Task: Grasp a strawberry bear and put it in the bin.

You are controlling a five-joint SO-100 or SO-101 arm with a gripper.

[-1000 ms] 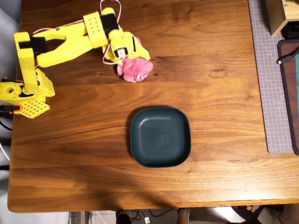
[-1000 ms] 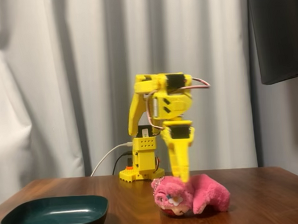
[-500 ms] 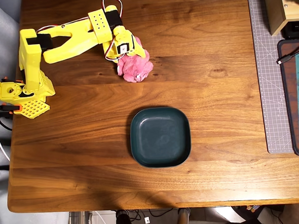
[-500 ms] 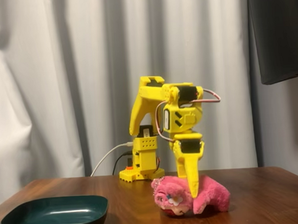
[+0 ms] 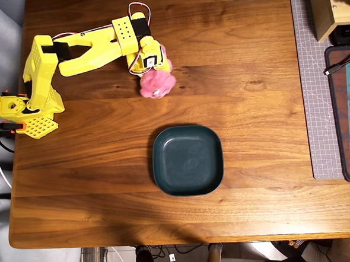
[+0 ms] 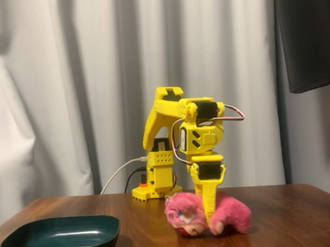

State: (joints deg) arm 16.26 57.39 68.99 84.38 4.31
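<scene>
Overhead view looking straight down from high up, whole wooden table (image 5: 107,188) in sight, fixed view low at table height, close in (facing the curtain (image 6: 69,95)), both showing yellow arm (image 5: 81,53), pink strawberry bear (image 5: 157,83), teal bin (image 5: 187,160).

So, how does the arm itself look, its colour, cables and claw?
The arm is bright yellow plastic with black servo blocks. The base has orange parts and a perforated plate. Red and white wires loop near the wrist; a white cable leaves the base. The claw is yellow.
</scene>
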